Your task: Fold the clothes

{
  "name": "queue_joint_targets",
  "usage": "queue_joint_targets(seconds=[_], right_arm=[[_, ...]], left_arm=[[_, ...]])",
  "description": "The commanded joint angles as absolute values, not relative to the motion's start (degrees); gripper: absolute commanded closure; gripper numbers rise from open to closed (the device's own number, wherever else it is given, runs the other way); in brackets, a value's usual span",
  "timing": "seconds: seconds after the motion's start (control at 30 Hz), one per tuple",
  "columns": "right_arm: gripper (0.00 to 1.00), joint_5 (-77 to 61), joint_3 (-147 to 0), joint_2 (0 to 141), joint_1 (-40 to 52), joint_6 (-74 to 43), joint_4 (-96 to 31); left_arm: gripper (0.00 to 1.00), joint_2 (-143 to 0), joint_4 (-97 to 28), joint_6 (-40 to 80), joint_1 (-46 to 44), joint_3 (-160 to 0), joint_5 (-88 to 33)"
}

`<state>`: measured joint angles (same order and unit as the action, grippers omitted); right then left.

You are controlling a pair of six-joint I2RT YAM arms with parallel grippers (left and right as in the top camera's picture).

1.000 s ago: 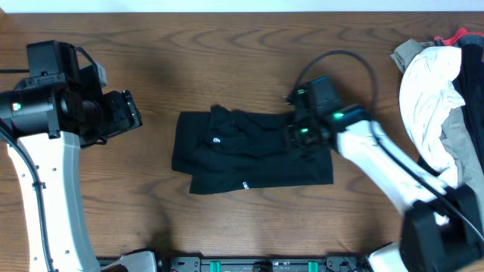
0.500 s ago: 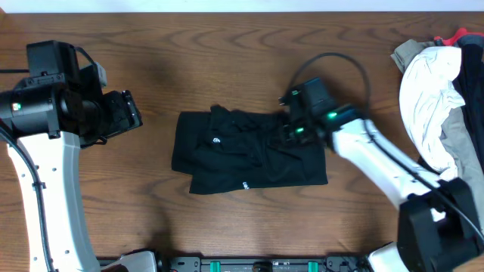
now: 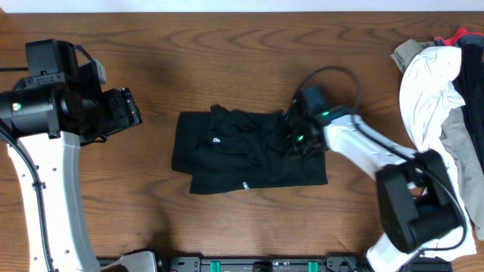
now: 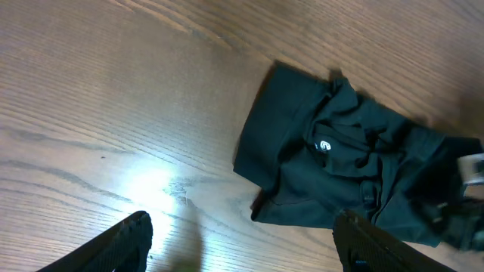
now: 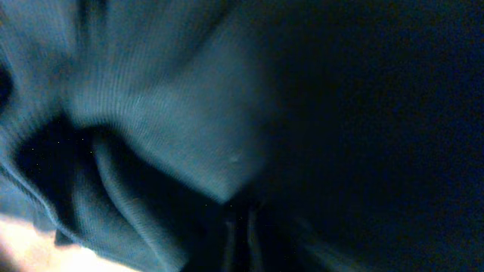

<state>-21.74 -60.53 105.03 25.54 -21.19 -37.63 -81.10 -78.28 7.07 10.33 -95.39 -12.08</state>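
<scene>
Right gripper [image 3: 295,140] closed tight in shirt's right-side folds, pinch unclear in dark view; thin grab may slip or drag bunched folds. Left gripper [image 4: 242,242] wide, idle.

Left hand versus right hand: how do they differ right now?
The left hand is open; the right hand is shut. The left hand hangs over bare table, well left of the black shirt; the right hand is down in the shirt's right-side folds. The left wrist view takes in the whole shirt; the right wrist view shows only close fabric, so a pinch is unclear. Both face the shirt.
</scene>
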Motion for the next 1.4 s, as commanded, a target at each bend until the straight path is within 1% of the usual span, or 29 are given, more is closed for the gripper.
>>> queue_joint_targets(seconds=[0.0,0.07,0.17,0.23,0.27,0.3,0.33,0.43,0.53,0.67,0.8,0.9,1.03,1.13,1.2,1.27,1.37], right_arm=[[0.98,-33.30,-60.38,103.96,29.71,-18.79,-38.85],[0.98,-35.68,-60.38,102.17,31.11,-16.71,-39.75],[0.99,-34.85,-60.38,98.13,30.70,-14.92,-40.29],[0.97,-31.29,-60.38,94.96,28.91,-14.96,-40.03],[0.95,-29.52,-60.38,93.91,28.14,-14.96,-39.92],[0.91,-26.63,-60.38,92.51,26.83,-15.18,-39.79],[0.89,-24.80,-60.38,91.77,26.00,-15.49,-39.66],[0.86,-16.97,-60.36,90.87,22.76,-18.26,-39.20],[0.86,-13.28,-60.31,92.31,21.39,-20.73,-38.15],[0.87,-14.61,-60.31,96.16,22.04,-22.87,-32.97],[0.88,-14.92,-60.31,101.14,24.01,-27.16,-24.60],[0.90,-16.95,-60.31,104.95,25.45,-30.20,-15.94],[0.91,-24.38,-60.31,108.60,27.03,-31.31,-2.04],[0.92,-29.32,-60.31,109.06,27.40,-31.18,8.51],[0.91,-32.75,-60.34,108.40,27.00,-30.79,12.99],[0.92,-34.79,-60.38,107.18,25.80,-30.81,13.93],[0.93,-35.46,-60.38,104.49,22.61,-30.63,8.32]], left_arm=[[0.21,-80.38,-78.30,6.48,10.20,-96.62,-12.47],[0.21,-80.38,-78.26,6.48,10.22,-96.62,-12.47],[0.21,-80.38,-77.87,6.48,10.22,-96.62,-12.47],[0.21,-80.38,-77.54,6.50,10.20,-96.62,-12.47],[0.21,-80.38,-77.43,6.50,10.22,-96.62,-12.47],[0.21,-80.38,-77.43,6.50,10.20,-96.62,-12.47],[0.21,-80.38,-77.43,6.50,10.20,-96.62,-12.47],[0.21,-80.38,-77.41,6.50,10.22,-96.62,-12.47],[0.21,-80.38,-77.41,6.50,10.20,-96.62,-12.47],[0.21,-80.38,-77.41,6.50,10.20,-96.62,-12.47],[0.21,-80.38,-77.23,6.50,10.20,-96.62,-12.47],[0.21,-80.38,-77.21,6.50,10.20,-96.62,-12.47],[0.21,-80.38,-77.25,6.50,10.20,-96.62,-12.47],[0.21,-80.38,-77.28,6.50,10.20,-96.62,-12.47],[0.21,-80.38,-77.28,6.50,10.20,-96.62,-12.47],[0.21,-80.38,-77.30,6.50,10.20,-96.62,-12.47],[0.21,-80.38,-77.52,6.50,10.20,-96.62,-12.47]])
